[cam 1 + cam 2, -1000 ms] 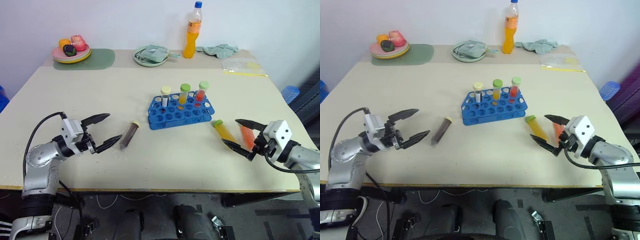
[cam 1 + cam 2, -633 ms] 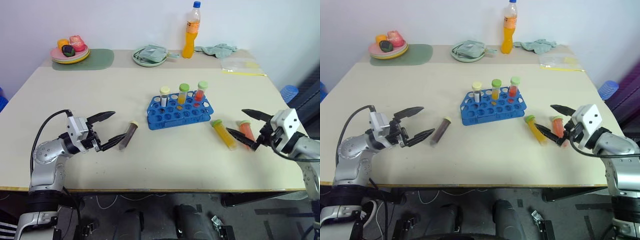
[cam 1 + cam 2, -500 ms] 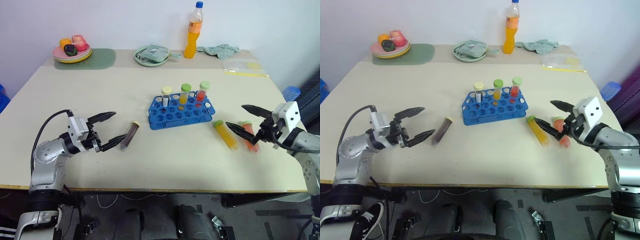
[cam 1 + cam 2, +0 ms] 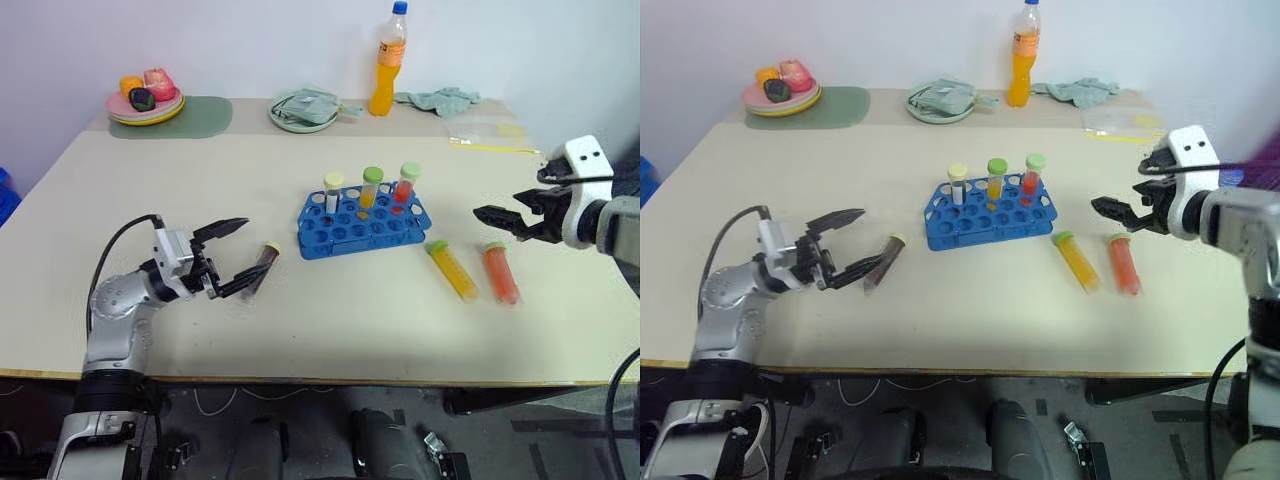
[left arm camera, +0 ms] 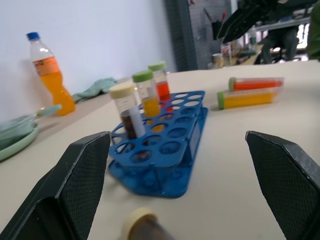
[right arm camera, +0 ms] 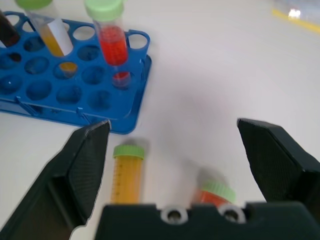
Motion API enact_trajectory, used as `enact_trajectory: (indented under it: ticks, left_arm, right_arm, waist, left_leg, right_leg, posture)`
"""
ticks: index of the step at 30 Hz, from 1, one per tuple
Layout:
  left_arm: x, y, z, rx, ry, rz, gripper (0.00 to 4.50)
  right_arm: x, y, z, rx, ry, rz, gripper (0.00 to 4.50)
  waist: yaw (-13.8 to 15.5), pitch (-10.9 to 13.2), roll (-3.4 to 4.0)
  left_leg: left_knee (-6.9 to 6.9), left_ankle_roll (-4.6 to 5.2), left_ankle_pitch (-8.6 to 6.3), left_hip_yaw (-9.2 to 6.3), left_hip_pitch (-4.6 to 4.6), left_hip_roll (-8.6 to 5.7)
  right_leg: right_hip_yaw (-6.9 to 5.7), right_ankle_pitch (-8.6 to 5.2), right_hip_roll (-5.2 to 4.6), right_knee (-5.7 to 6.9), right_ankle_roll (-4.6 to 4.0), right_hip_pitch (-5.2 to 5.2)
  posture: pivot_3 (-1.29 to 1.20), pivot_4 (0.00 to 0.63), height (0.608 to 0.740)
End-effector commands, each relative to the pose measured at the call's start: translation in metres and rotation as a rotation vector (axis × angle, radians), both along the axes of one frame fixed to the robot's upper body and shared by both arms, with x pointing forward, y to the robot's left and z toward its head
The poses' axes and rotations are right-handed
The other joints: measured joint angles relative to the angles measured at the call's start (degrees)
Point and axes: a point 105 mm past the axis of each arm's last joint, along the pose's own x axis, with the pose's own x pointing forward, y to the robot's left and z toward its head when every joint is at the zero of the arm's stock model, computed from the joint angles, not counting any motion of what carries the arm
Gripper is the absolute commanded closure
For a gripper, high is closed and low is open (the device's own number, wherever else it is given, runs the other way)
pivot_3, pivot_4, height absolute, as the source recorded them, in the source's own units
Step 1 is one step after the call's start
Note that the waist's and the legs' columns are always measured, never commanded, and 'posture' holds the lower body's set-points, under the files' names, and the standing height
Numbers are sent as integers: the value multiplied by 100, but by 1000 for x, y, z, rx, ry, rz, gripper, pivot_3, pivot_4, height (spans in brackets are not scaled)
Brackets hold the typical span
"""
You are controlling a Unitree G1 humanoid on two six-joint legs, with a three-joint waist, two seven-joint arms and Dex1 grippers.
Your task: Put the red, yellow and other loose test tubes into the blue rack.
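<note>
No text, label or number can be read anywhere.

Open right claw (image 4: 1127,212) above red tube (image 4: 1123,263).

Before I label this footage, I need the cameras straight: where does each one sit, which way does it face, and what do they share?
Left and right eye views: on the head, looking forward and down at the table; both arms show, left hand and right hand open.
Left wrist view: low on the left arm, looking between its fingers at the blue rack.
Right wrist view: above the yellow tube and red tube, looking down between its fingers.
Shared: rack and both loose tubes.
</note>
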Motion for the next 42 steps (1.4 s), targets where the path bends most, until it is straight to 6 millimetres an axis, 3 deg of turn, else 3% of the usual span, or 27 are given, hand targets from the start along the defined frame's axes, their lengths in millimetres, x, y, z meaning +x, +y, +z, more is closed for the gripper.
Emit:
enact_trajectory:
  ticks: [1,6,9,16,35,38,42]
  left_arm:
    - [0,-7,3,-8,-28,-18,59]
    - [-2,-15,-2,-15,-27,-41,59]
    - [-4,-18,-2,-4,-38,-45,59]
    - [-22,-27,24,-6,-80,-77,59]
    - [-31,-21,32,5,-64,-25,59]
    - [-31,-20,32,6,-64,-21,0]
    - [-31,-20,32,7,-64,-18,0]
  right_arm:
    - [-15,-22,-11,5,238,-155,0]
    - [-16,-19,-20,27,364,-153,0]
    - [-6,-13,-26,71,397,-172,0]
    - [7,-13,-43,52,449,-264,0]
    - [25,-20,-77,12,442,-320,0]
    - [26,-21,-82,-6,441,-310,853]
    - [26,-20,-85,-12,440,-301,2924]
  waist:
    - [1,1,2]
    - [-29,2,7]
    - [-59,2,7]
    - [-111,2,7]
    - [-168,1,8]
    - [-168,1,8]
    - [-170,1,8]
  left_leg:
    - [0,0,0,1,-3,0]
    - [-5,3,-2,16,-6,-2]
    - [-4,5,-3,17,-5,0]
    - [-5,9,-5,9,-13,0]
    - [-6,11,-6,11,-6,-1]
    - [-6,11,-6,11,-5,-2]
    - [-6,11,-6,11,-5,-1]
  right_leg:
    - [0,0,-3,-3,-1,-1]
    - [5,0,-8,-4,-1,-11]
    - [5,1,0,-4,0,-12]
    - [4,6,2,-2,6,-14]
    - [5,9,9,-3,13,-9]
    - [5,10,10,-3,14,-9]
    - [5,10,10,-2,14,-9]
  posture:
    - [0,150,740]
    - [0,150,740]
    - [0,150,740]
    - [0,150,740]
    - [0,150,740]
    - [0,150,740]
    - [0,150,740]
